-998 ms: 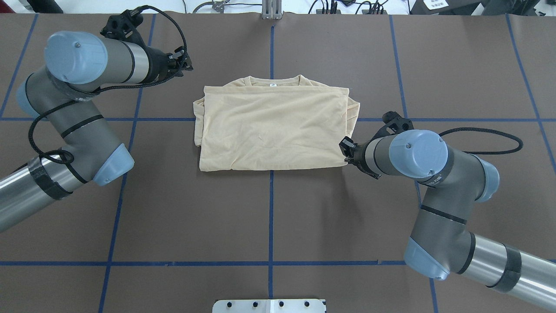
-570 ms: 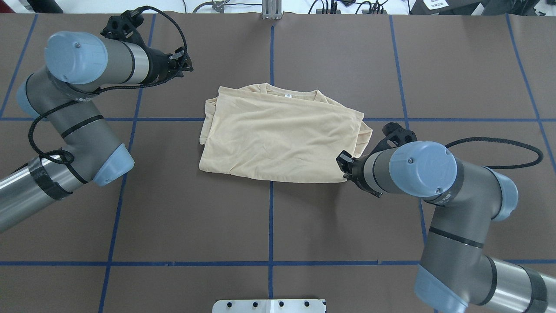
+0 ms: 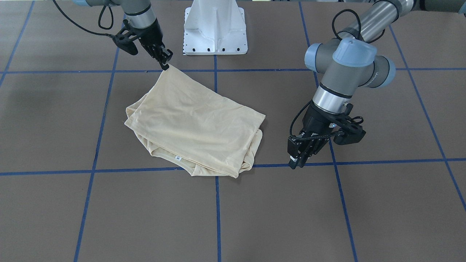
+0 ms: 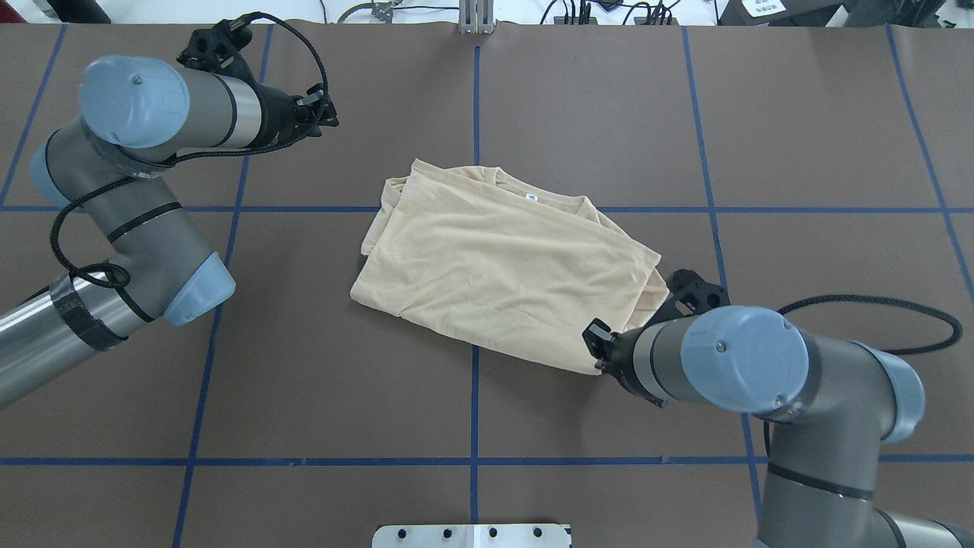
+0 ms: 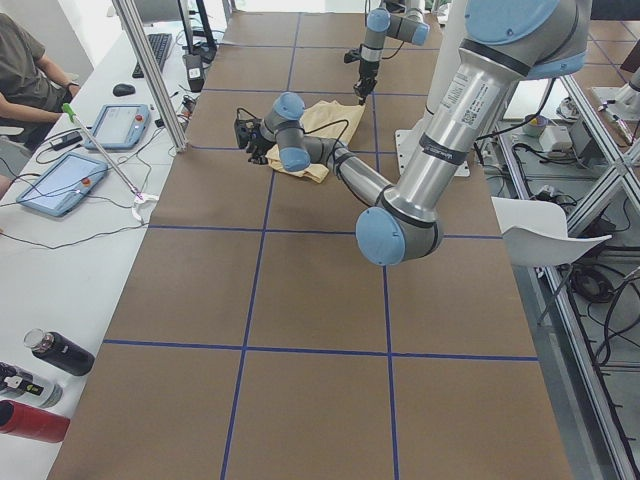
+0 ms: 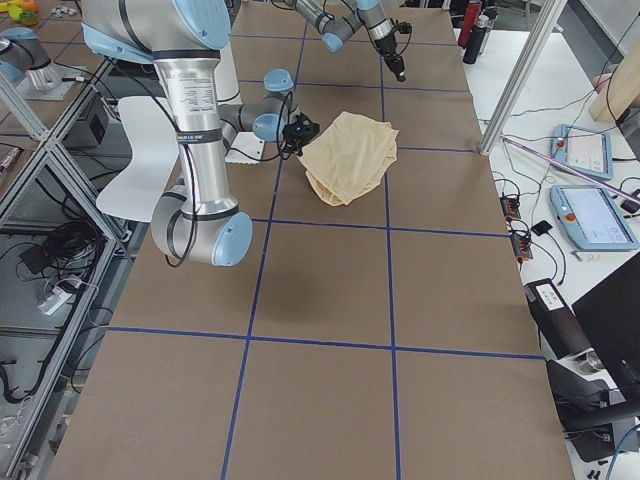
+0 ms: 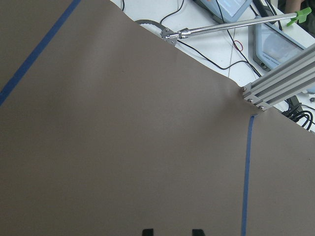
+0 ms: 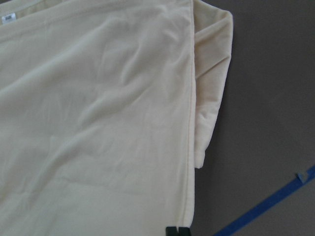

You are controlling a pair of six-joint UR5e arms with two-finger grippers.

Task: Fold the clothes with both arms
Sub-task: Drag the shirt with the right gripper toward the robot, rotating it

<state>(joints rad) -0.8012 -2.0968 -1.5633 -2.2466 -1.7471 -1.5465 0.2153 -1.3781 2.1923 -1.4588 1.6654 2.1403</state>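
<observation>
The clothes are one pale cream shirt [image 4: 502, 266], folded into a rough rectangle and lying askew on the brown table [image 4: 609, 114]. Its white neck label [image 4: 530, 197] is on the far edge. My right gripper [image 4: 597, 356] is shut on the shirt's near right corner. The right wrist view shows its fingertips [image 8: 177, 231] pinched together on the hem of the shirt [image 8: 98, 123]. From the front, this gripper [image 3: 166, 62] holds the corner of the shirt [image 3: 196, 127] slightly lifted. My left gripper [image 4: 329, 114] hangs open and empty, well apart from the cloth on the far left; its tips [image 7: 146, 231] show with a gap between them.
Blue tape lines [image 4: 475, 380] grid the table. The white pedestal base [image 3: 214, 29] stands at the robot's side. Beyond the far edge are an aluminium post [image 7: 280, 78] and cables. A person [image 5: 25, 60] sits at a side desk with tablets.
My right gripper has pulled the shirt's right corner toward the robot, so the shirt has slid and swung clockwise in the overhead view. The left arm has stayed put.
</observation>
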